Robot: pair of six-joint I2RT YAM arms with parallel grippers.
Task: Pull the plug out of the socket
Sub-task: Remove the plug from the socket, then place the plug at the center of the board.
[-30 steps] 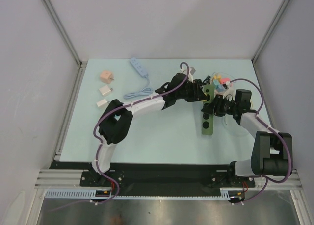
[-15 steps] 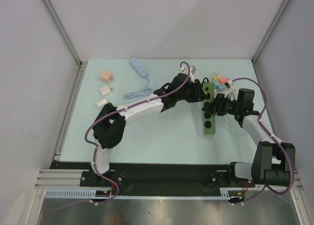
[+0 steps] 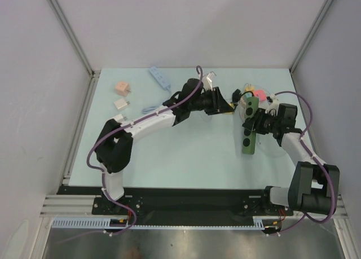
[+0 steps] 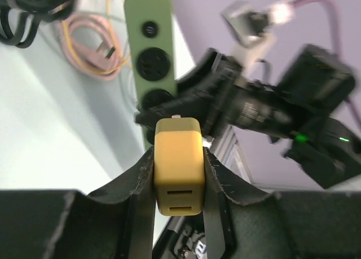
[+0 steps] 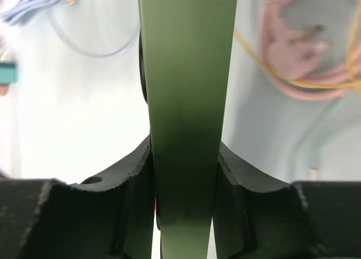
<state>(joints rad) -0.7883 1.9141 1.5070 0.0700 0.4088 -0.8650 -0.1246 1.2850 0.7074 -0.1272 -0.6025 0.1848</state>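
Observation:
A yellow plug (image 4: 178,163) sits clamped between the fingers of my left gripper (image 4: 178,174), its two slots facing the camera. It hangs free, a short gap away from the green socket strip (image 4: 149,50), whose round outlets show empty. In the top view the left gripper (image 3: 228,105) hovers just left of the strip's (image 3: 249,126) far end. My right gripper (image 5: 186,174) is shut on the strip's (image 5: 186,90) broad faces, near its middle (image 3: 255,123).
A coil of pink and yellow cable (image 4: 90,50) lies beside the strip's far end, with coloured plugs (image 3: 256,93) nearby. A blue power strip (image 3: 159,77) with its cord lies at the back. A peach adapter (image 3: 120,88) and a white adapter (image 3: 120,104) rest far left.
The left gripper has drawn back to the left with the yellow plug, which now stands apart from the strip. The right gripper and strip have shifted right.

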